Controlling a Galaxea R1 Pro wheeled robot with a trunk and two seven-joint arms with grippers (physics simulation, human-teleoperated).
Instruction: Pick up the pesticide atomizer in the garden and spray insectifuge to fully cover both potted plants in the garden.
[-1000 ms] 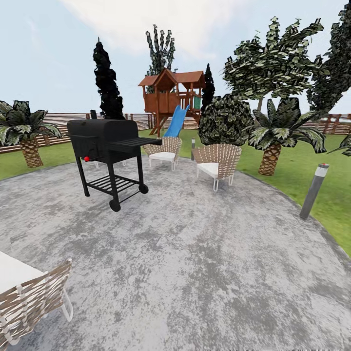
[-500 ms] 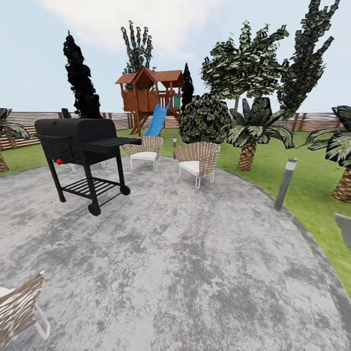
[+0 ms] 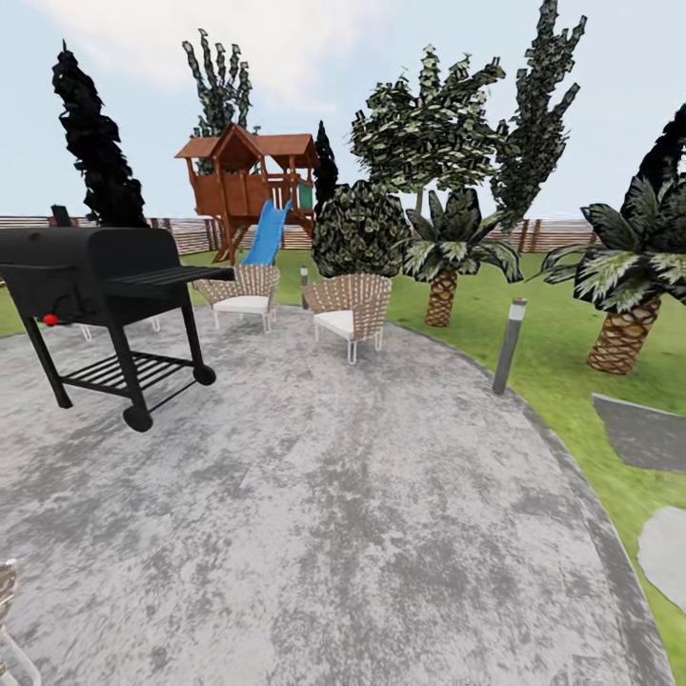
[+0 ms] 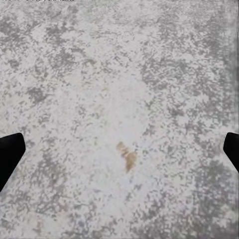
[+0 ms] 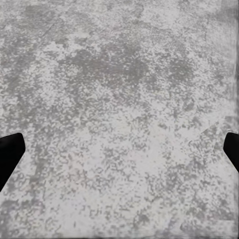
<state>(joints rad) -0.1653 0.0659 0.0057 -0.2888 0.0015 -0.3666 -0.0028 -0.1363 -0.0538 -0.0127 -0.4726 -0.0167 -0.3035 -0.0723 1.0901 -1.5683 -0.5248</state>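
Stone patio (image 3: 333, 514) carries a grill (image 3: 95, 276); both wrists' jaws gape (brown stain (image 4: 127, 157) under left).

Even, bright daylight is seen across the head view, under a pale blue sky (image 3: 381, 57) with a washed-out white cloud. No cast shadows are found beneath the grill (image 3: 105, 276) or the chairs (image 3: 348, 310), so no light direction can be told. Foliage is rendered coarse and blocky. Upright things near the edges, such as the lamp post (image 3: 508, 345), are shown leaning. In both wrist views the stone paving (image 4: 119, 89) is shown grainy and soft, without glare.
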